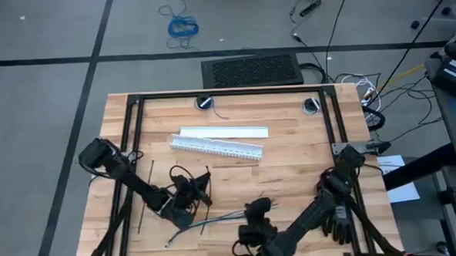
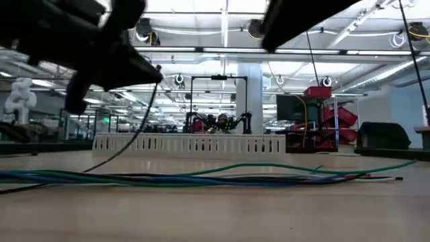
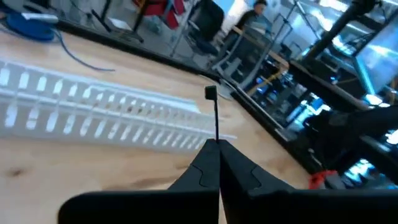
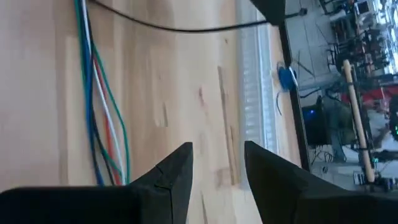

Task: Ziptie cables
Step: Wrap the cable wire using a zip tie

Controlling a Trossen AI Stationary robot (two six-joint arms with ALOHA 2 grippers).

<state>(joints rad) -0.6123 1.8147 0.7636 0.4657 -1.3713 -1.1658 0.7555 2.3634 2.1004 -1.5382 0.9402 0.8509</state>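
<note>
The cables (image 1: 216, 219), thin blue, green, white and red wires, lie loose on the wooden table near its front edge and also show in the low view (image 2: 201, 178) and the right wrist view (image 4: 93, 93). My left gripper (image 1: 200, 192) hovers over their left part, shut on a black ziptie (image 3: 216, 121). A second ziptie (image 1: 147, 195) lies flat on the table at the left. My right gripper (image 4: 217, 168) stands open at the right end of the cables, above the table, with nothing between its fingers. My left gripper pinches the ziptie between its two shut fingertips (image 3: 208, 158), a short way behind the head end (image 3: 210, 93), which sticks out past the tips. The long tail (image 2: 127, 144) hangs below the gripper and curves down to the table.
A white slotted duct (image 1: 217, 148) and its flat cover (image 1: 224, 133) lie across the middle of the table, beyond the cables. Black frame bars (image 1: 226, 92) run round the table's edges. A blue coiled cord (image 1: 182, 26) lies on the floor behind.
</note>
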